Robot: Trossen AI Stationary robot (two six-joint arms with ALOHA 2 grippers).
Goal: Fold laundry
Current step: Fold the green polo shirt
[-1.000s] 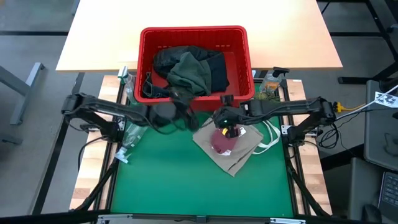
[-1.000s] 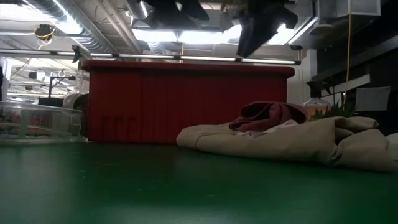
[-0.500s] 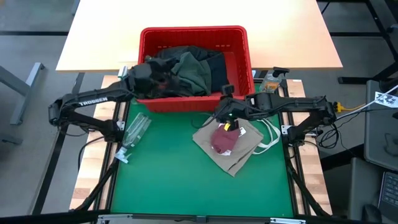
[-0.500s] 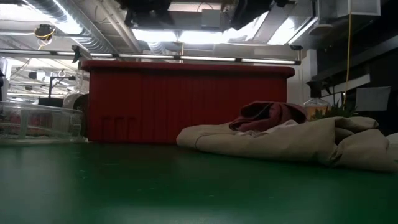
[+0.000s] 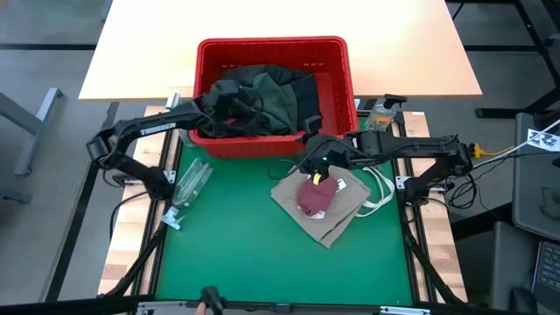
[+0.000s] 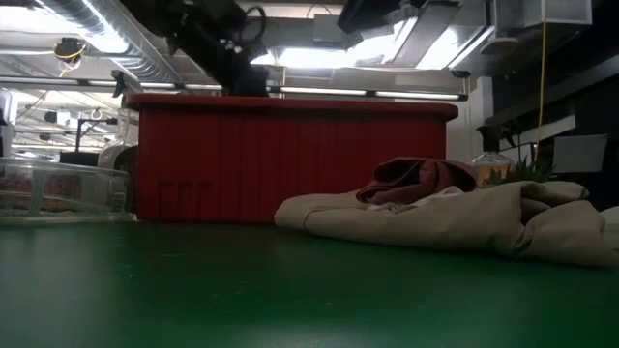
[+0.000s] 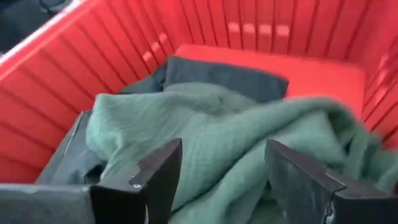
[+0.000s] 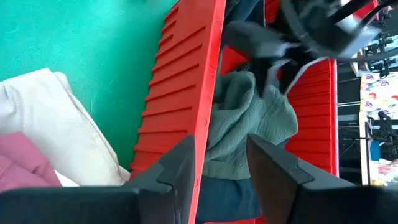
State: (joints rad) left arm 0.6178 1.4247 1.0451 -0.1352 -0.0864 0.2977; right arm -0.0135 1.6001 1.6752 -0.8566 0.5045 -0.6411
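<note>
The red basket (image 5: 273, 44) stands at the table's far edge. In it lie the olive-green shirt (image 5: 273, 98) and dark garments (image 5: 306, 87). My left gripper (image 5: 238, 98) reaches into the basket from the left and hovers open just over the shirt (image 7: 217, 118). A tan top (image 5: 337, 214) lies crumpled on the green mat in front of the basket, with a maroon piece (image 5: 312, 197) resting on it. My right gripper (image 5: 313, 166) hangs open above their far edge, with nothing between its fingers (image 8: 177, 165).
A clear plastic bottle (image 5: 188, 182) lies at the mat's left edge. A spray bottle (image 5: 381, 114) stands right of the basket. The basket's near wall (image 6: 290, 159) rises just behind the tan top (image 6: 435, 222). Bare green mat (image 5: 245, 254) stretches toward the near edge.
My left gripper has swung from over the mat in front of the basket toward the far edge and now hangs inside the basket over the green shirt, having rolled on the way. My right gripper has risen a little above the tan top and turned. The clothes have not moved.
</note>
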